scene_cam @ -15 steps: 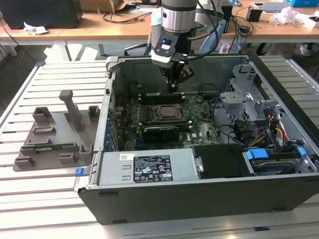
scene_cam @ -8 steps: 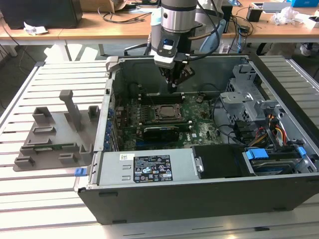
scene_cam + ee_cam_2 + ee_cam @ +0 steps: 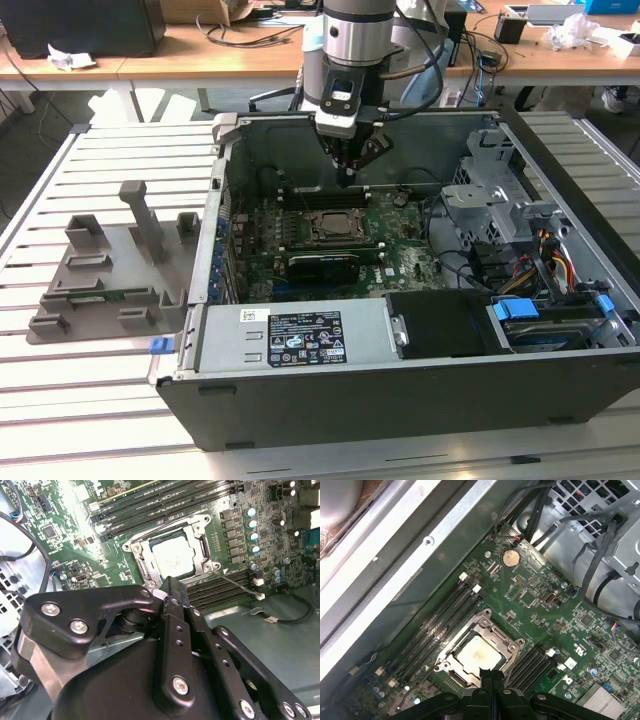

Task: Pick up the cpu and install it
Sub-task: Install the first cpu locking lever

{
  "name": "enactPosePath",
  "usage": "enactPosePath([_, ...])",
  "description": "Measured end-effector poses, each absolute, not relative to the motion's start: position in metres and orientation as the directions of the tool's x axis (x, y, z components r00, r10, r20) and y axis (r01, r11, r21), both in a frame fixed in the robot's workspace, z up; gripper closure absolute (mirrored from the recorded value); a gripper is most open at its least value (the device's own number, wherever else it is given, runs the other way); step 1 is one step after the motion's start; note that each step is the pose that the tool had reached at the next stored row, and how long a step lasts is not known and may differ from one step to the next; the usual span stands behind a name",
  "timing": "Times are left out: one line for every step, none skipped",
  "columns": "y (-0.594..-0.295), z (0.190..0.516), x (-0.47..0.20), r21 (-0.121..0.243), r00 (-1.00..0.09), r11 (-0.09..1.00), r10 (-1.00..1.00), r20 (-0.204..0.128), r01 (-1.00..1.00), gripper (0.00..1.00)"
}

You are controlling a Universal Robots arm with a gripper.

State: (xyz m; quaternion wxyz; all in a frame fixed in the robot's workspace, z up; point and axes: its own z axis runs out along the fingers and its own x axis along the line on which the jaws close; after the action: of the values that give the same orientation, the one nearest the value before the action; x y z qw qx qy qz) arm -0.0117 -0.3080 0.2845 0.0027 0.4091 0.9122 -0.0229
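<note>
The pincer hung with its fingers pressed together and nothing gripped, just above the cpu. The cpu lay flat inside the socket frame on the motherboard. Seating looked done or nearly so. Any further move would call for a square approach and light pressure.

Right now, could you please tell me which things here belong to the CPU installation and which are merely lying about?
Job: cpu, sitting in the socket frame; gripper, shut, close above it.
Lying about: grey fixture tray; coin battery; power supply.
</note>
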Motion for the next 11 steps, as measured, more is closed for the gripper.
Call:
enactPosePath([-0.3081, 0.2845, -0.0117, -0.04, -0.674, 0.673, 0.739, -0.024, 0.739, 0.89])
enactPosePath([-0.308, 0.2845, -0.0117, -0.04, -0.683, 0.682, 0.73, -0.024, 0.731, 0.89])
enactPosePath([-0.3081, 0.2845, -0.0117, -0.04, -0.691, 0.69, 0.723, -0.024, 0.723, 0.89])
enactPosePath([-0.3081, 0.2845, -0.0117, -0.04, -0.698, 0.697, 0.715, -0.024, 0.716, 0.89])
enactPosePath([-0.308, 0.2845, -0.0117, -0.04, -0.713, 0.712, 0.701, -0.024, 0.701, 0.89])
enactPosePath([-0.308, 0.2845, -0.0117, -0.04, -0.723, 0.722, 0.691, -0.024, 0.691, 0.89])
enactPosePath([-0.308, 0.2845, -0.0117, -0.04, -0.734, 0.733, 0.678, -0.024, 0.679, 0.89])
enactPosePath([-0.308, 0.2845, -0.0117, -0.04, -0.749, 0.748, 0.663, -0.024, 0.663, 0.89])
enactPosePath([-0.308, 0.2845, -0.0117, -0.04, -0.761, 0.76, 0.649, -0.024, 0.649, 0.89])
enactPosePath([-0.308, 0.2845, -0.0116, -0.04, -0.77, 0.769, 0.637, -0.024, 0.638, 0.89])
enactPosePath([-0.308, 0.2845, -0.0117, -0.04, -0.777, 0.776, 0.629, -0.024, 0.629, 0.89])
